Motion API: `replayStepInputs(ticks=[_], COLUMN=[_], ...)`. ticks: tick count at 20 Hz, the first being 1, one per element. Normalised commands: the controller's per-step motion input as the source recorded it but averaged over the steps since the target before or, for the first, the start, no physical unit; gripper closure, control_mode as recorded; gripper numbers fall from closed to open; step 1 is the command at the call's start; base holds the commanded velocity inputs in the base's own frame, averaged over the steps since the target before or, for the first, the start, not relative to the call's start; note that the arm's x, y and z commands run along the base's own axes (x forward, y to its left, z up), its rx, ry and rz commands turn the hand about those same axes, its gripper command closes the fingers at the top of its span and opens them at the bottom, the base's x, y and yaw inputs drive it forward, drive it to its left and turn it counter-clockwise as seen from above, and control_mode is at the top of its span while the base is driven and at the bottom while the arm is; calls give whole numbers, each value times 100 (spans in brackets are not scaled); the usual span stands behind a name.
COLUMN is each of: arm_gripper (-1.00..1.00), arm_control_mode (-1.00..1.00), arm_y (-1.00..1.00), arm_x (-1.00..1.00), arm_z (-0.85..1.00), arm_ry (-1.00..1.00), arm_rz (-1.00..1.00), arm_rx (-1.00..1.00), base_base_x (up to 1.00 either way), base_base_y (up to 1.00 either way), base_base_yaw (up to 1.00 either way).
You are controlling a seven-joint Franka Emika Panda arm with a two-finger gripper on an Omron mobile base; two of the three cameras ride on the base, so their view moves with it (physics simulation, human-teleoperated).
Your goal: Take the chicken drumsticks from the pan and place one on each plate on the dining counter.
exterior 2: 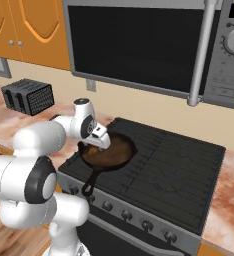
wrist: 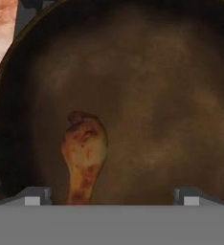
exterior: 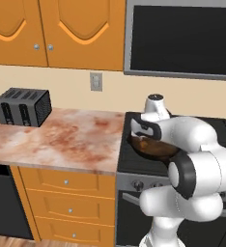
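The pan (wrist: 147, 95) is seen from close above in the hand view, and one chicken drumstick (wrist: 84, 155) lies inside it at the lower left of the frame. Its long axis runs nearly vertical in the frame, thick end up, thin end down beside the left fingertip. The gripper (wrist: 111, 195) is held wide open above the pan, nothing between the tips.

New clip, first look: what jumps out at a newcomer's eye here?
The white arm bent over the stove, its claw open just above the dark pan on the front left burner. In the hand view one orange-brown drumstick lies in the pan between the fingertips, nearer the left one. A black toaster sits back on the marbled worktop.
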Motion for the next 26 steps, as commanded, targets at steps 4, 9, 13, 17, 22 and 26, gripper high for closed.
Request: replayStepInputs(ticks=[4, 9, 13, 17, 22, 26], arm_gripper=[-100, -100, -100, -100, -100, -100], arm_control_mode=[-100, -100, -100, -100, -100, -100], arm_y=[10, 2, 0, 2, 3, 3], arm_x=[18, 6, 2, 9, 8, 13], arm_z=[-29, -20, -17, -19, -13, -5], arm_ry=[0, 0, 0, 0, 0, 0], arm_rz=[0, 0, 0, 0, 0, 0], arm_rx=[0, 0, 0, 0, 0, 0], base_base_x=[0, 0, 0, 0, 0, 0], base_base_y=[0, 0, 0, 0, 0, 0], base_base_yaw=[0, 0, 0, 0, 0, 0])
